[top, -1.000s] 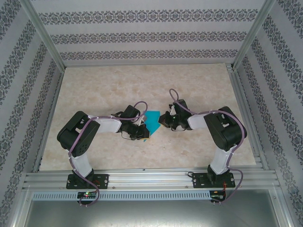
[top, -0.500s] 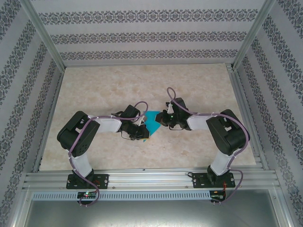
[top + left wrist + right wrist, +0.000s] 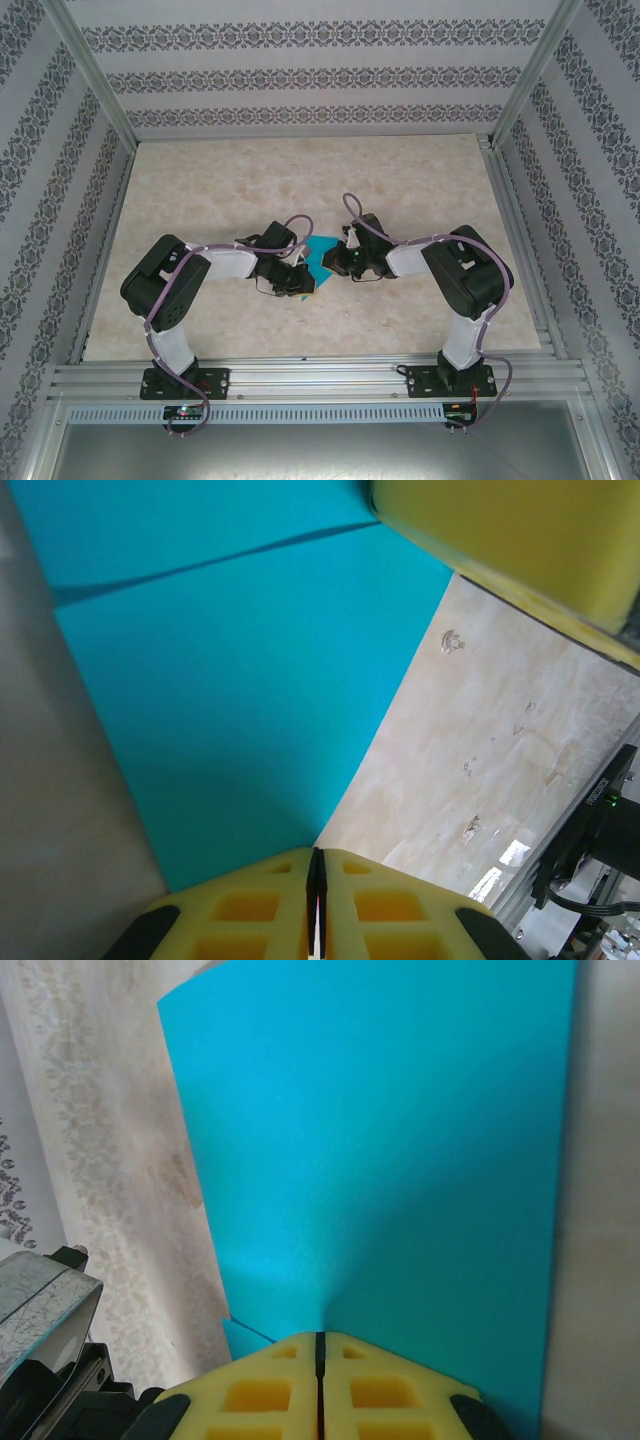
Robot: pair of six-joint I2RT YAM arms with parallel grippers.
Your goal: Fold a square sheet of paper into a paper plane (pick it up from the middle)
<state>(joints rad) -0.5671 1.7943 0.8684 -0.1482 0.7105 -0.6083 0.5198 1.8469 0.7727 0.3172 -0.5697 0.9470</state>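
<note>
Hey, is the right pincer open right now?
No, in the right wrist view the right pincer is clamped shut on the edge of the turquoise paper, with no gap.

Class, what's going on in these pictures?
Two robot arms hold one thin turquoise-blue sheet of paper between them at the middle of the marbled beige table. The left gripper has its yellow fingers shut on one edge, and the right gripper pinches another edge the same way. The sheet bows between them, with a dark line, perhaps a crease, across it in the left wrist view. It is not yet a plane.
</note>
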